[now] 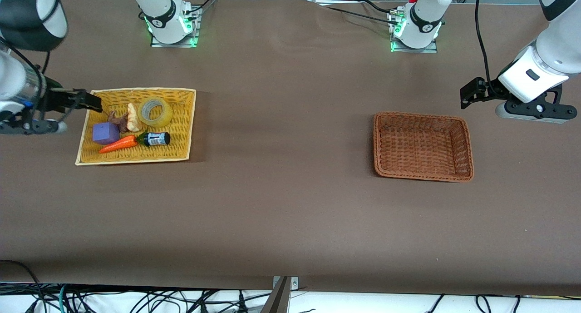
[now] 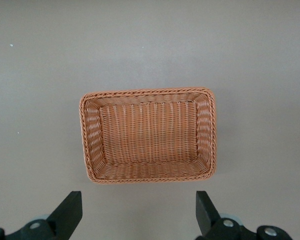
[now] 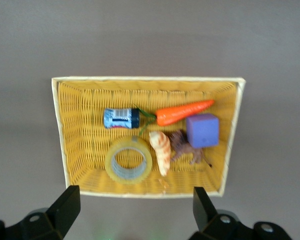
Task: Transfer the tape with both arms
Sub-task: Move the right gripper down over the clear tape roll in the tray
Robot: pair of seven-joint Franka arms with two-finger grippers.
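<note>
The tape [image 1: 155,111], a yellowish translucent ring, lies flat in the yellow wicker tray [image 1: 136,91], in the corner nearer the robots' bases. It also shows in the right wrist view [image 3: 128,160], inside the tray [image 3: 140,79]. My right gripper [image 1: 93,102] is open and empty in the air, over the tray's edge at the right arm's end of the table; its open jaws show in its wrist view [image 3: 134,207]. My left gripper [image 1: 467,95] is open and empty, up over bare table beside the brown basket [image 1: 420,115]; its wrist view [image 2: 138,212] shows the basket [image 2: 145,92].
The tray also holds a purple cube [image 1: 105,133], an orange carrot [image 1: 119,144], a small dark bottle with a white-blue label [image 1: 156,138], a cream shell-like piece [image 1: 132,117] and a brown figure [image 1: 119,121]. The brown basket holds nothing.
</note>
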